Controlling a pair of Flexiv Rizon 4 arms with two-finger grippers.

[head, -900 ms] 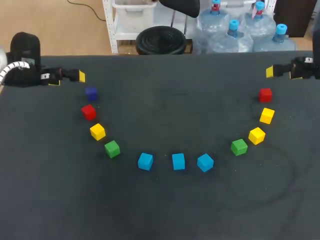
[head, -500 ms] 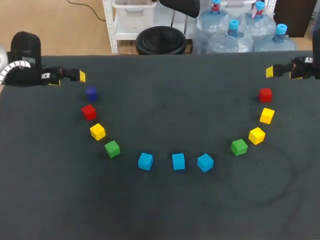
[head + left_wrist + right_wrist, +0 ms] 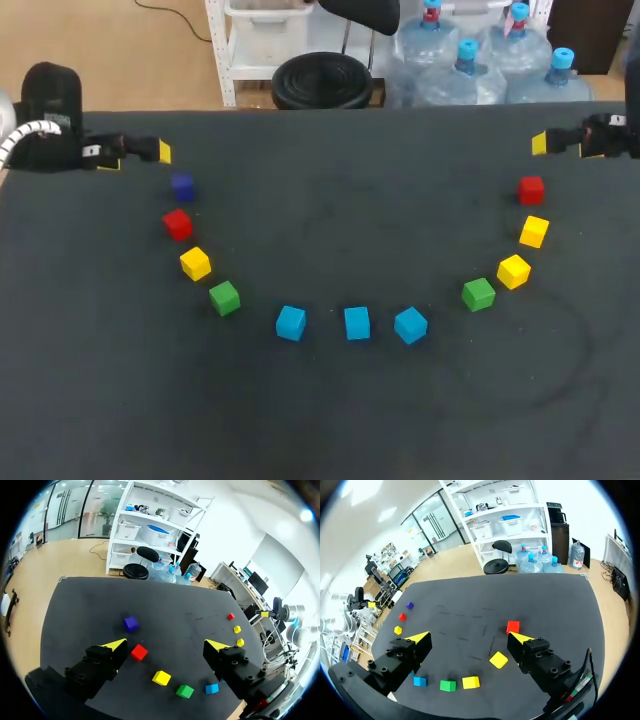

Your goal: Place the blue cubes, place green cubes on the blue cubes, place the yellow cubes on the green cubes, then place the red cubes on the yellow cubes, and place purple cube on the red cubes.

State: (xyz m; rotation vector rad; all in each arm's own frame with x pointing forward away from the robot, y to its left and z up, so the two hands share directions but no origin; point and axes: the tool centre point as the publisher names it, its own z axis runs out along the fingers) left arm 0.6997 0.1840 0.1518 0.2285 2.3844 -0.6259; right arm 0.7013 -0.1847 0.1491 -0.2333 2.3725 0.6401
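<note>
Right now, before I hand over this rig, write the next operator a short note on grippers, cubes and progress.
Left gripper: open, empty, back left. Right gripper: open, empty, back right.
Cubes lie apart in a U: purple cube, left red cube, left yellow cube, left green cube, three blue cubes, right green cube, two right yellow cubes, right red cube.
Done: nothing stacked. Left: every layer.
</note>
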